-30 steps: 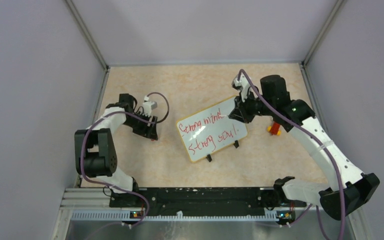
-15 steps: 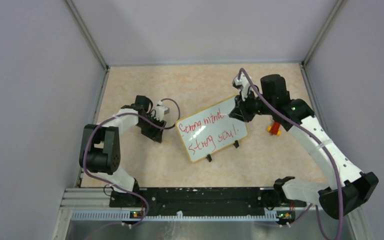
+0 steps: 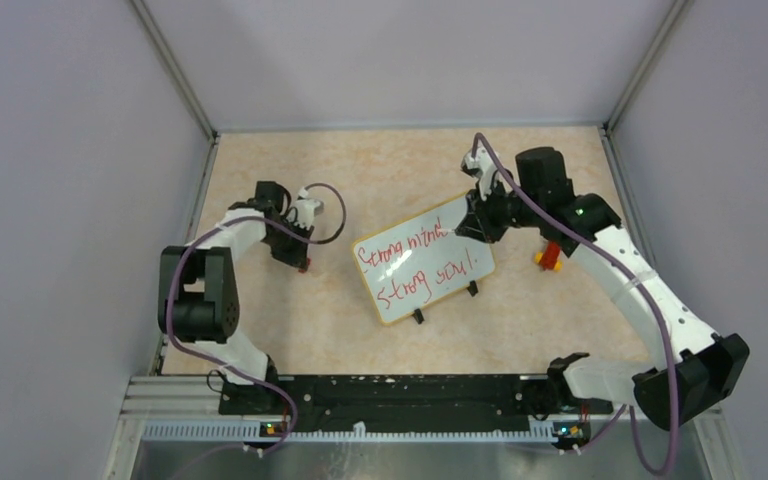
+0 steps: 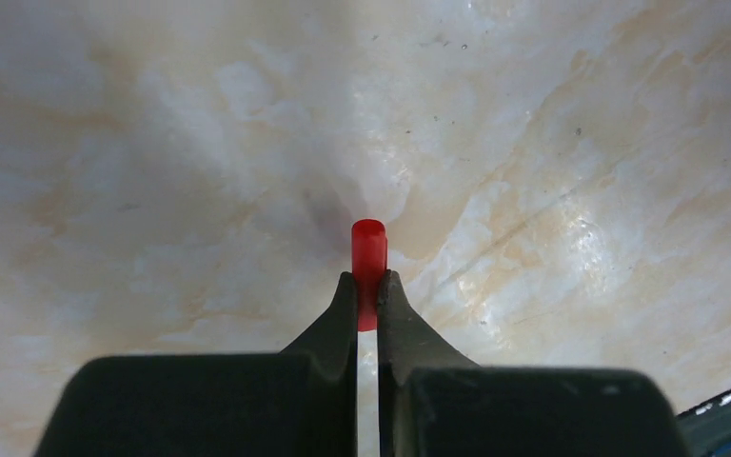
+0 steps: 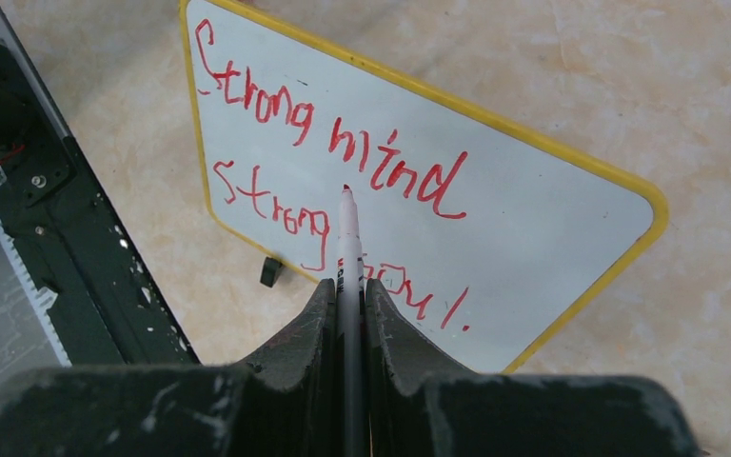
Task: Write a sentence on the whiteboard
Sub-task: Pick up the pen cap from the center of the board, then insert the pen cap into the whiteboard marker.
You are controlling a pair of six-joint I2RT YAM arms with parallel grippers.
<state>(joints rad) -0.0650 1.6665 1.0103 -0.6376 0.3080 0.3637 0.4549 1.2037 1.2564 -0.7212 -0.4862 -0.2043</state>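
Observation:
The whiteboard (image 3: 468, 232) lies tilted mid-table, its yellow rim and white face filling the right wrist view (image 5: 552, 238). The sentence (image 3: 412, 262) runs across it in red, two lines reading "Strong mind, Strong soul." (image 5: 395, 169). My right gripper (image 3: 468, 226) hovers over the board's far right corner, shut on a white marker (image 5: 347, 249) whose red tip points at the writing. My left gripper (image 3: 297, 256) is left of the board, over bare table. It is shut on a small red marker cap (image 4: 368, 255), which sticks out past its fingertips (image 4: 345, 290).
A small red and yellow object (image 3: 548, 258) lies on the table right of the board, under my right arm. Two black clip feet (image 5: 270, 271) stick out from the board's near edge. A black rail (image 3: 390, 390) runs along the front. Grey walls enclose three sides.
My left gripper has closed from open onto the red cap. It swung toward the board, then back left a little. The right arm has barely moved.

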